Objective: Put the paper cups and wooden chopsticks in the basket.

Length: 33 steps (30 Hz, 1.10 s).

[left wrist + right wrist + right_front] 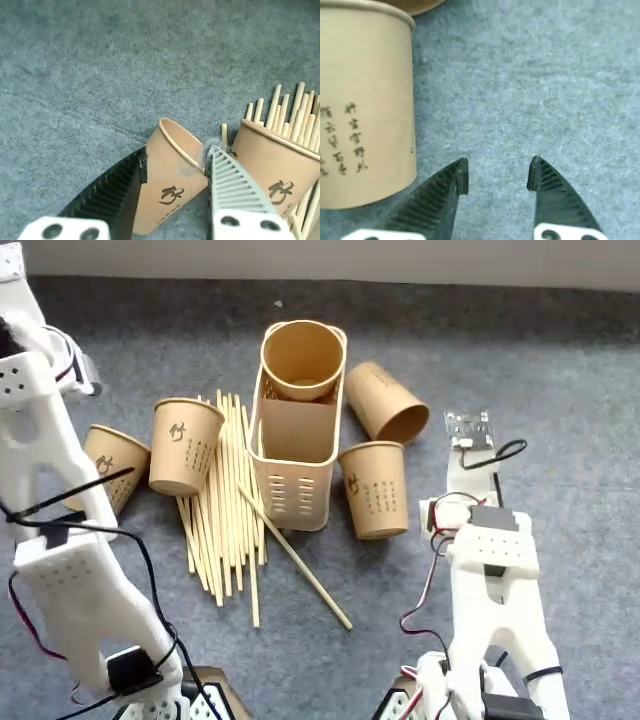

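A cream slotted basket (290, 465) stands mid-table with one paper cup (303, 360) in its far end. My left gripper (177, 157) is open, its fingers well above a paper cup (170, 192) lying on the carpet at the left (110, 465). Beside it, another cup (185, 445) rests on the pile of wooden chopsticks (225, 505), also seen from the wrist (275, 170). One chopstick (300, 565) lies slanted in front of the basket. My right gripper (497, 172) is open over bare carpet, next to a cup (365, 110) right of the basket (375, 490). A further cup (385, 400) lies behind.
Grey carpet (520, 360) covers the table, with free room at the far right and along the back. A pale wall edge runs along the top. The left arm's white body (60, 570) stretches along the left side, the right arm's (495, 580) at bottom right.
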Available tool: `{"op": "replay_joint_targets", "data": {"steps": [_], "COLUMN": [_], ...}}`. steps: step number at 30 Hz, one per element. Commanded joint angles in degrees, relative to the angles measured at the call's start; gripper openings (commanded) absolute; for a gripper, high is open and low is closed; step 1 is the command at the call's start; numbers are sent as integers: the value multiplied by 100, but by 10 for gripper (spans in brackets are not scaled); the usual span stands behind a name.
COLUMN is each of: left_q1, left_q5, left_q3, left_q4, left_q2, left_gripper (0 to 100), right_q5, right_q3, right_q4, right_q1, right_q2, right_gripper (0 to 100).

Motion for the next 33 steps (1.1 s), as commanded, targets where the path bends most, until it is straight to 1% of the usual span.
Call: {"op": "replay_joint_targets", "data": {"steps": [1, 7, 11, 14, 17, 18, 22, 29, 33], "left_q1": [215, 286, 215, 57, -22, -57, -92, -66, 4], "left_q5": [79, 70, 44, 35, -202, -246, -396, -448, -589], "left_q3": [-356, -101, 303, 646, 1103, 1297, 1780, 1789, 1288], "left_q4": [62, 70, 70, 70, 70, 70, 62, 62, 62], "left_q2": [673, 1358, 1367, 1042, 620, 488, 127, -347, -989], "left_gripper": [203, 201, 200, 200, 190, 165, 2, 5, 5], "right_q5": [0, 0, 0, 0, 0, 0, 0, 0, 0], "right_q3": [-13, -4, -4, -4, -22, -22, -31, 4, 4], "right_q4": [-101, -101, -101, -101, -101, -101, -101, -101, -101], "right_q1": [-57, -66, -66, -48, -48, -48, -48, -48, -48], "right_q2": [-171, -171, -171, -171, -171, -171, -171, -171, -171], "right_gripper": [193, 193, 193, 193, 193, 193, 193, 193, 193]}}
